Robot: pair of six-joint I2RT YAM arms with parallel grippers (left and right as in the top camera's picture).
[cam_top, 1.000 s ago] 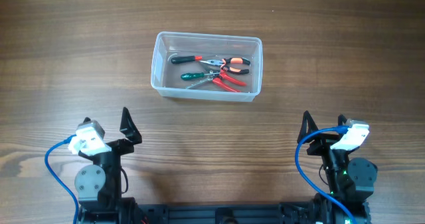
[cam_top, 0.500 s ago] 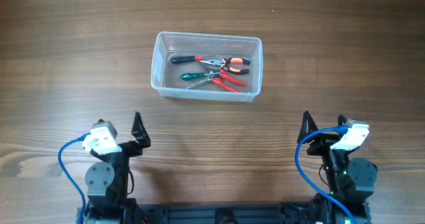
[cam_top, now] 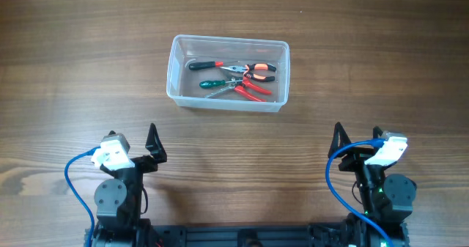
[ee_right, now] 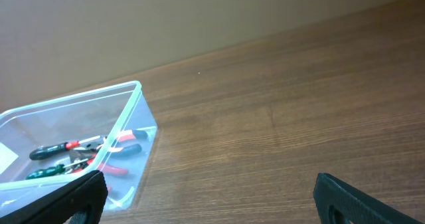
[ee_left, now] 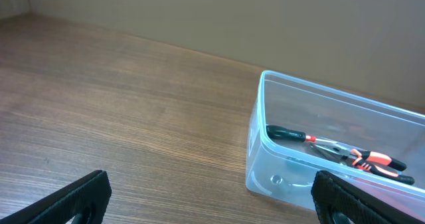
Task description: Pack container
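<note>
The clear plastic container (cam_top: 174,72) stands at the table's centre back. It holds red-handled pliers (cam_top: 253,83), a green-handled screwdriver (cam_top: 212,83) and a black-and-red screwdriver (cam_top: 204,64). My left gripper (cam_top: 134,139) is open and empty at the front left, well short of the container. My right gripper (cam_top: 357,135) is open and empty at the front right. In the left wrist view the container (ee_left: 264,151) lies ahead to the right of the open gripper (ee_left: 212,201). In the right wrist view the container (ee_right: 136,154) lies ahead to the left of the open gripper (ee_right: 212,201).
The wooden table (cam_top: 88,49) stretches bare around the container. A plain wall (ee_left: 232,11) rises behind the far edge. Blue cables (cam_top: 73,175) loop at both wrists.
My left gripper swung a little to the right between one second and half a second ago, then stayed still. The right arm and the container have not moved.
</note>
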